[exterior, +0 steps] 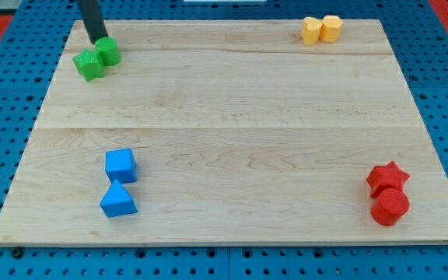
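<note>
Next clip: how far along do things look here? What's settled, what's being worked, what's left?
Settled-looking: the blocks sit in same-colour pairs on the wooden board: yellow blocks top right, blue cube and blue triangular block bottom left, red star and red cylinder bottom right. In hand: my tip is against the green cylinder, beside the green star-shaped block, top left. Left: no block lies alone.

My tip, the lower end of a dark rod, rests at the view's top left corner of the wooden tabletop. It sits just behind a green cylinder, touching or nearly touching it. A green star-shaped block lies against that cylinder, toward the view's lower left. The other blocks sit well apart.
</note>
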Motion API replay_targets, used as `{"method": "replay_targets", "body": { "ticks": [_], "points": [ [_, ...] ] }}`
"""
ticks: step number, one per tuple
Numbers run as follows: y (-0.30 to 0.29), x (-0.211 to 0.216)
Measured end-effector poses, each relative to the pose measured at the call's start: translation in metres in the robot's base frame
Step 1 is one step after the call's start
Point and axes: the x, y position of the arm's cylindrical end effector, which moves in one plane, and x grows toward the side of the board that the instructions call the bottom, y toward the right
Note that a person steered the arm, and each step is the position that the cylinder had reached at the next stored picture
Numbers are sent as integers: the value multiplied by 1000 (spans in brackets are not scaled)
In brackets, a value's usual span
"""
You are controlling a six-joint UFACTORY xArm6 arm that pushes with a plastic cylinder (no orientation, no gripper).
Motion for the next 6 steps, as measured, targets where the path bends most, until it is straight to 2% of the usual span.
{"method": "replay_targets", "body": {
  "ticks": [1, 2, 3, 5, 6],
  "points": [
    [7, 1],
    [-14, -16],
    [-23, 8],
    [-29, 90],
    [2, 82]
  ]
}}
